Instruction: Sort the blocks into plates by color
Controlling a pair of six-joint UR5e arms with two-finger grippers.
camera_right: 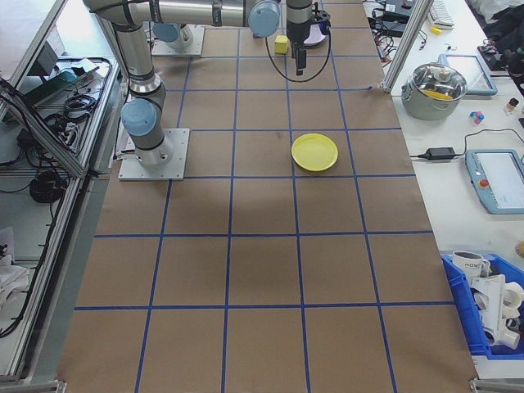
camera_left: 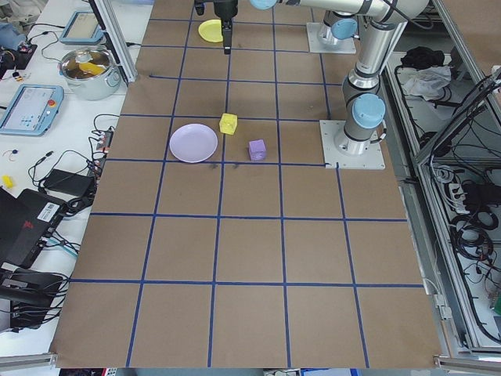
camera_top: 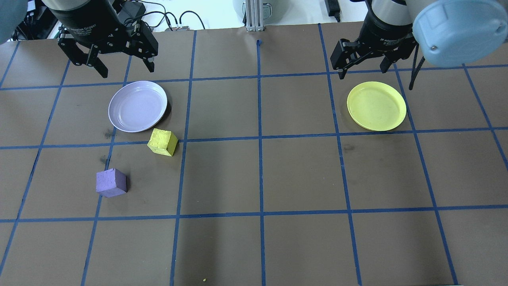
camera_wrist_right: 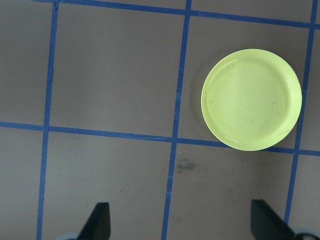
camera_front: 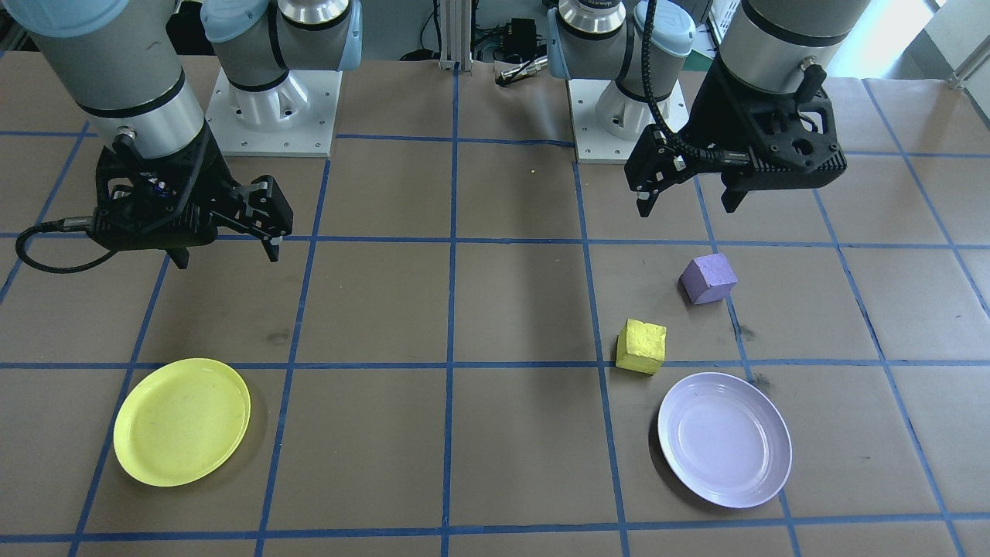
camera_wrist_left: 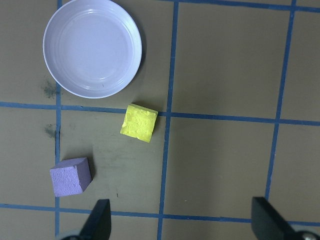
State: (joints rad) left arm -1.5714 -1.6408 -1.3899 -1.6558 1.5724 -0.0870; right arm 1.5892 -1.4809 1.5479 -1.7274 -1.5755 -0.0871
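Observation:
The yellow block [camera_top: 162,142] sits on the table just beside the rim of the pale lavender plate [camera_top: 137,105], apart from it. Nearer the robot and further left lies the purple block [camera_top: 111,182]. Both plates hold nothing; the yellow plate [camera_top: 376,105] is far across on the right side. My left gripper [camera_top: 127,70] hangs open and empty above the table beyond the lavender plate. The left wrist view shows the yellow block [camera_wrist_left: 139,122], the purple block [camera_wrist_left: 71,176] and the lavender plate [camera_wrist_left: 92,47] below it. My right gripper [camera_top: 363,69] is open and empty, high near the yellow plate [camera_wrist_right: 251,99].
Blue tape lines grid the brown table. The two arm bases [camera_front: 274,112] [camera_front: 630,120] stand at the robot's edge. A steel pot [camera_left: 90,66] and tablets lie on a side bench off the table's far edge.

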